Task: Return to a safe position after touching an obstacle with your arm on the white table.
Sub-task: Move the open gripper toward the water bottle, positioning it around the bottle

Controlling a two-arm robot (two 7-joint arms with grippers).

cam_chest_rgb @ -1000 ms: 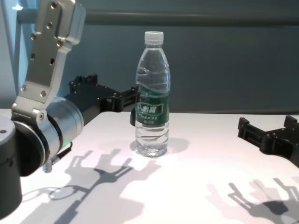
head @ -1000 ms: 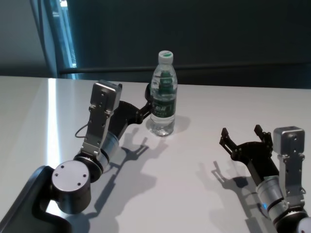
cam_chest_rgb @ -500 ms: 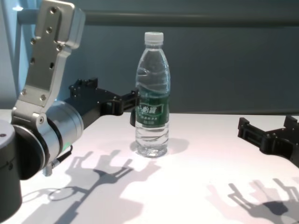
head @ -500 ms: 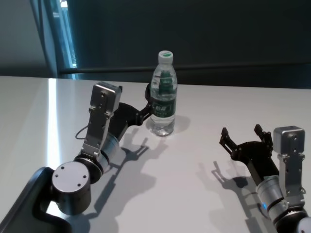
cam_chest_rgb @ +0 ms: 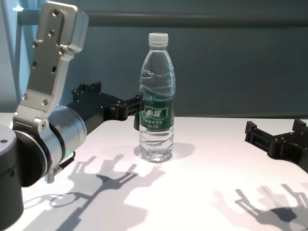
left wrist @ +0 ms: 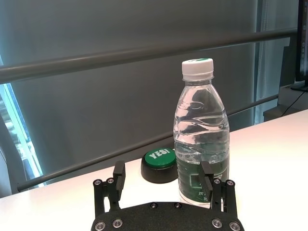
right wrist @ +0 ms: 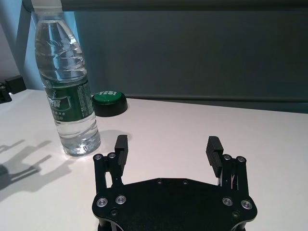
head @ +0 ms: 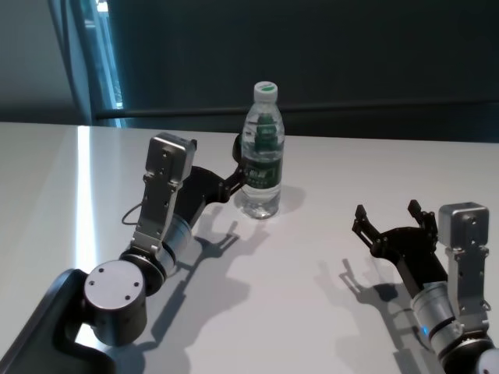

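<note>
Bottle (head: 263, 152) upright on the white bench (head: 312, 257), toward the far side and a little left of centre; clear plastic, white cap, dark green label band; water inside. Left gripper (cam_chest_rgb: 136, 107) at the bottle's left side at label height, jaws spread; in the left wrist view one finger (left wrist: 206, 179) overlaps the label, the other stands well clear of the bottle; contact between finger and bottle cannot be confirmed. Left arm (head: 160, 210) reaches from the near left corner, its silver link raised; shadow of the gripper on the bench just near of the bottle. Green button (right wrist: 109, 100) with white lettering sits on the bench beyond the bottle, toward the far edge. Right gripper (head: 387, 221) low over the bench at the near right, well apart from the bottle, jaws spread, holding nothing.
</note>
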